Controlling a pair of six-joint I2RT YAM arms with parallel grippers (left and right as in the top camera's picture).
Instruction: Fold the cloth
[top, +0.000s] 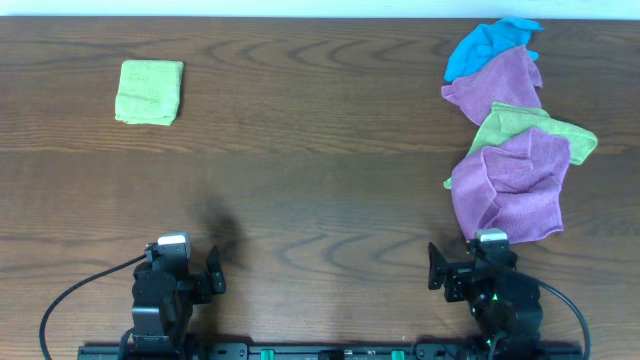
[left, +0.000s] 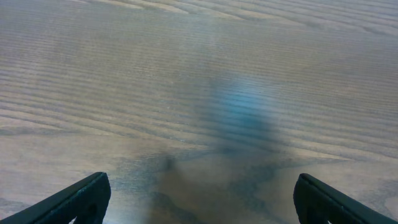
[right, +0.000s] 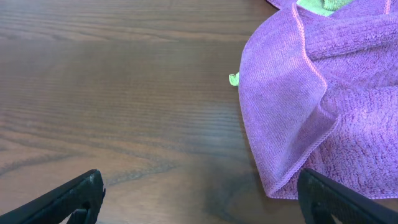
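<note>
Right gripper (right: 199, 190) hovering low over table (top: 320, 180), jaws standing wide, gripping nothing. Purple cloth (top: 512, 185) lying crumpled just ahead of it, off to right side, one folded edge reaching near right finger. Cloth's far edge overlapping lime-green cloth (top: 530, 128); second purple cloth (top: 498, 85) and blue cloth (top: 485, 45) lying farther back in same heap. Left gripper (left: 200, 186) also spreading wide, empty, well apart from cloth. Folded green cloth (top: 150, 92) sitting at far left.
</note>
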